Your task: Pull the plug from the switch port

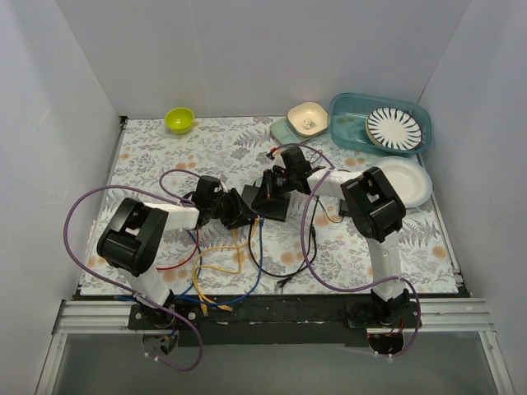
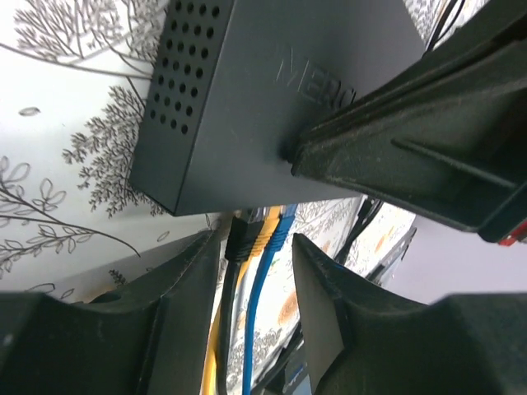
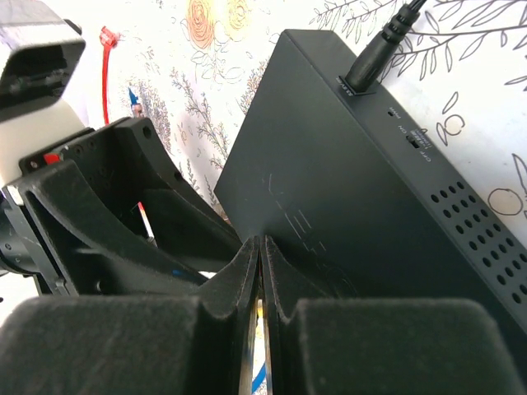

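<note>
Up top, switch [image 1: 274, 210] lying flat around the middle of the table [image 1: 165, 156]; on left wrist cam, left gripper [image 2: 257, 276] spreading around black, yellow and blue plugs [image 2: 239, 239] at the switch edge; on right wrist cam, right gripper [image 3: 260, 243] squeezing together, resting on switch top

My left arm [image 1: 136, 234] folds at the elbow and reaches forward and to the right, held low. My left claw [image 2: 259, 251] has its fingers spread apart. My right arm [image 1: 375, 206] bends and reaches leftward, my right claw [image 3: 260, 247] pinched tight, fingers flat together. The two claws sit near each other.
</note>
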### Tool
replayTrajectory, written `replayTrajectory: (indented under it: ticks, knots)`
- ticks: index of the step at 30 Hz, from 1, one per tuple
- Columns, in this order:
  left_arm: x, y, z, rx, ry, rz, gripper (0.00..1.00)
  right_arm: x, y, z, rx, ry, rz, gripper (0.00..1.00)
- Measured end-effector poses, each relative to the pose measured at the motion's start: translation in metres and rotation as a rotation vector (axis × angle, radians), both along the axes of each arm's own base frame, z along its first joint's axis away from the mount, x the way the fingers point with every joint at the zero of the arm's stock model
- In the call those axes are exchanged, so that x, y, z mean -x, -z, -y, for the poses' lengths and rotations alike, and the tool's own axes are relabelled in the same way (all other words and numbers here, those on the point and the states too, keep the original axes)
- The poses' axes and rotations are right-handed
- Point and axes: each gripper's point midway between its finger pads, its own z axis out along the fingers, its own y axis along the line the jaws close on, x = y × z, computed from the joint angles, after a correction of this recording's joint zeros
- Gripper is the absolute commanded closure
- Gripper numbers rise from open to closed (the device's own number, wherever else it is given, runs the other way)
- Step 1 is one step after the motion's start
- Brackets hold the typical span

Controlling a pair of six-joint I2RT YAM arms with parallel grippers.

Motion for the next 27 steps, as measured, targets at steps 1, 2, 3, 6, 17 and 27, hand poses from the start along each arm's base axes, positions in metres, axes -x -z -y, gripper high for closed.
replayTrajectory:
  ticks: [1,2,3,6,17,27]
  knots:
    - [-0.002,0.0,-0.001,-0.004,-0.007,0.004,0.6,0.0,0.0,0.0,0.0,0.0,0.0,0.88]
    - [-0.004,0.0,-0.001,-0.008,-0.017,0.008,0.6,0.0,0.0,0.0,0.0,0.0,0.0,0.88]
    - [-0.006,0.0,-0.002,-0.011,-0.028,0.012,0.6,0.0,0.0,0.0,0.0,0.001,0.0,0.88]
    - [-0.011,0.001,-0.002,-0.016,-0.05,0.016,0.61,0.0,0.0,0.0,0.0,0.001,0.0,0.88]
    - [-0.02,0.003,0.002,0.005,-0.058,0.039,0.66,-0.002,0.0,0.003,0.0,0.009,0.001,0.88]
    - [-0.016,0.001,0.003,0.036,-0.024,0.109,0.65,-0.002,0.0,0.003,0.0,0.009,0.0,0.88]
